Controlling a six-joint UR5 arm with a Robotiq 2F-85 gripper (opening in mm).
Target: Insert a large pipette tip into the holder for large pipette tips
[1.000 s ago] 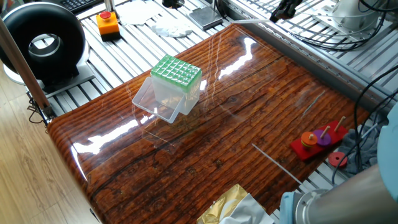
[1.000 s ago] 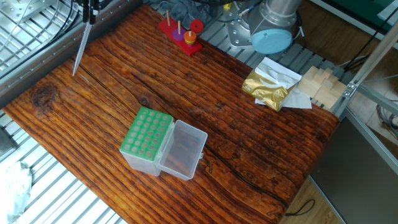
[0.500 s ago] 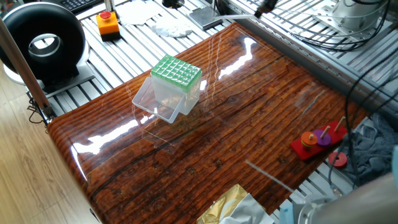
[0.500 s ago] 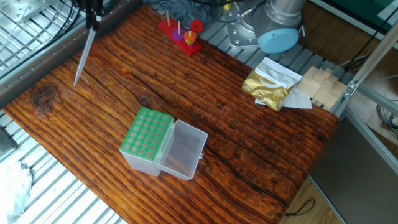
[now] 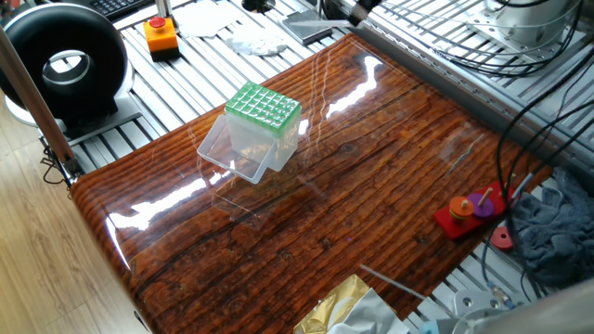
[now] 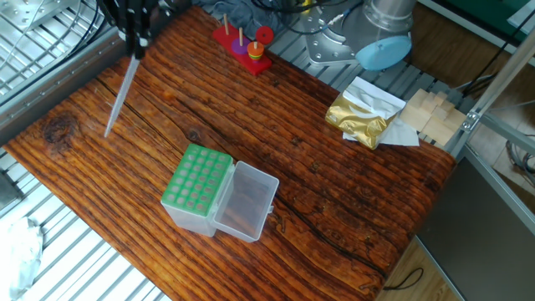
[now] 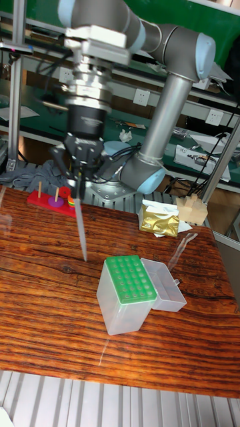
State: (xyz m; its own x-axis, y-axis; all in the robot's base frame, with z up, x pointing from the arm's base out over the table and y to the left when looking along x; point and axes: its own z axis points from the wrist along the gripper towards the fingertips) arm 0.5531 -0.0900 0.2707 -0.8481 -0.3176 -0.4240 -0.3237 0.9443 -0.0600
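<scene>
The holder for large pipette tips [image 6: 197, 180] is a clear box with a green gridded top [image 5: 263, 109] and its clear lid [image 6: 247, 201] hanging open at the side. It stands near one table edge [image 7: 131, 280]. My gripper [image 7: 79, 175] hangs above the far corner of the table, apart from the holder, and is shut on the top end of a large pipette tip [image 7: 81, 220]. The slim translucent tip [image 6: 121, 92] points down at the wood, its point well above the surface. In one fixed view only a bit of the gripper [image 5: 357, 7] shows at the top edge.
A red peg toy with coloured rings [image 6: 242, 46] sits at a table corner [image 5: 473, 211]. A gold foil packet [image 6: 359, 117] and wooden blocks [image 6: 430, 113] lie by the robot base. An orange button box [image 5: 161, 35] and a black round device [image 5: 65, 65] stand off the table.
The gripper, with the tip in it, has moved along the far table edge and closer to the holder. The robot's base joint has turned. The holder has not moved.
</scene>
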